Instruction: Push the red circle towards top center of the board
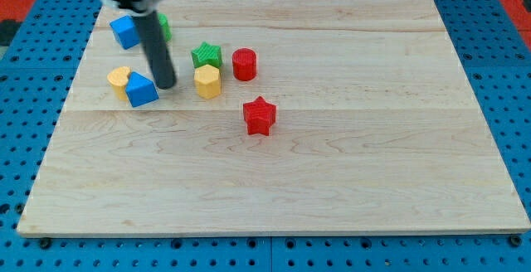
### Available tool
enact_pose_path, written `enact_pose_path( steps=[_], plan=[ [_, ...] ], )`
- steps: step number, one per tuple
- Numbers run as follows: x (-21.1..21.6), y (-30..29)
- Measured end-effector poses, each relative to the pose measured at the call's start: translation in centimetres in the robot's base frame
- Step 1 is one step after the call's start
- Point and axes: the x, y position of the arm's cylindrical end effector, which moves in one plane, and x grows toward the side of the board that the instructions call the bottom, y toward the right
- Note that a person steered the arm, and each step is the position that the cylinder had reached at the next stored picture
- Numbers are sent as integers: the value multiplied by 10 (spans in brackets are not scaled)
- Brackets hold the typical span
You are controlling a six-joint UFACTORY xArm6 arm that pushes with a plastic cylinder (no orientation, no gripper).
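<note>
The surface (332,164) carried all the blocks toward its upper left. No claw showed, only the rod; my tip (167,85) stood well left of the red circle (244,64), beside a blue block (142,89). The green star (207,55) sat just left of the circle, the yellow block (207,81) below-left, the red star (259,115) below.

one camera only, so no second view overlaps it. it looks from above and from the board's (348,164) near edge, tilted down toward the far side, so the far edge reads narrower. it sits close enough that the board nearly fills the view, a blue pegboard (25,139) showing round it. the rod (156,48) enters from the view's top left.
</note>
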Motion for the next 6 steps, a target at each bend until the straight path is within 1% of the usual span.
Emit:
enact_pose_path(
  steps=[1,2,3,4,5,6],
  plan=[
    [3,68],
    [-33,75],
    [-65,96],
    [-77,131],
    [-118,117],
    [-126,145]
  ],
)
